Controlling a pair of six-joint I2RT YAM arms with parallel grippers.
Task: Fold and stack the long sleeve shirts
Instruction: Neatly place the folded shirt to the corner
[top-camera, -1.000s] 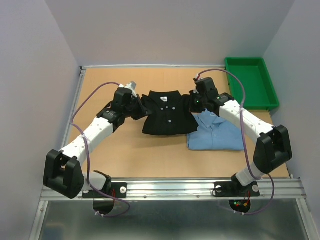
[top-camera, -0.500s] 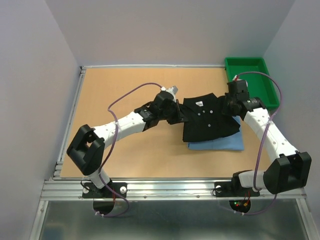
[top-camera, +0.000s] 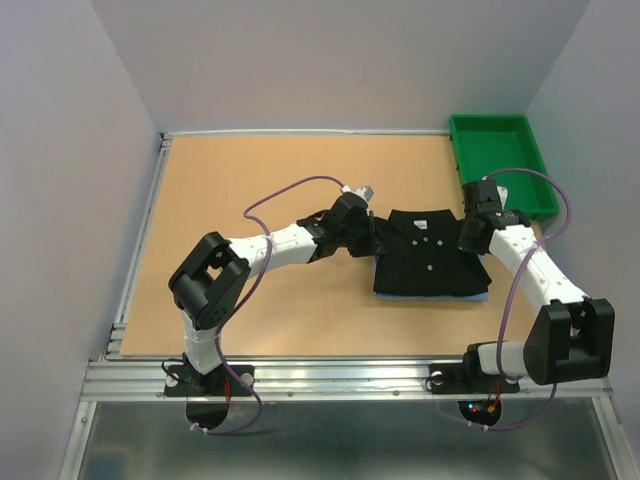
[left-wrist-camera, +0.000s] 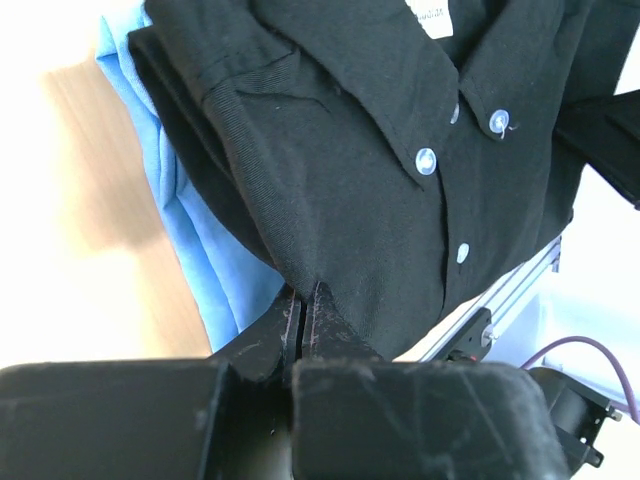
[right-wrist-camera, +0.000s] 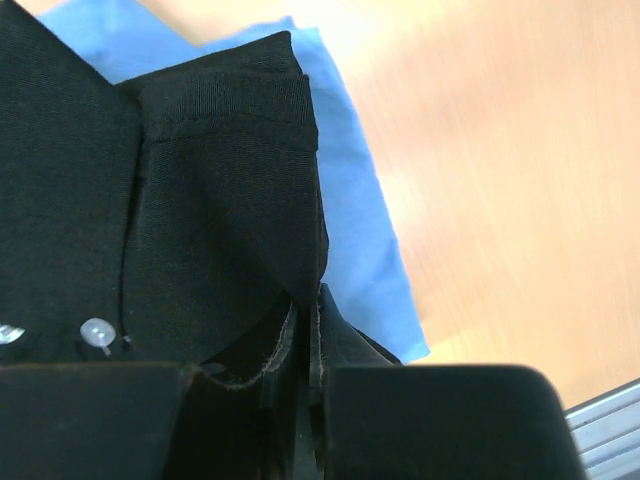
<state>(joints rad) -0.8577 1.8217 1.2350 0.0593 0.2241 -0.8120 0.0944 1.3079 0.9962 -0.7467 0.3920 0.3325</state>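
On the table (top-camera: 250, 310), right of centre, the folded black shirt (top-camera: 430, 262) lies stacked on the light blue shirt (left-wrist-camera: 200, 260)
Green tray (top-camera: 500, 140) sits at the far right corner; left gripper (left-wrist-camera: 302, 300) and right gripper (right-wrist-camera: 305, 310) each have jaws clamped on opposite side edges of the black shirt

Matt ribbed cloth of black shirt (left-wrist-camera: 340, 180); glossy plastic buttons (left-wrist-camera: 427, 160); smooth cloth blue shirt (left-wrist-camera: 215, 270); matt wooden table (top-camera: 250, 180).

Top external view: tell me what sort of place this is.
Probably a robotics lab test cell: plain grey walls box in a wooden table, and two robot arms are bolted to an aluminium rail.
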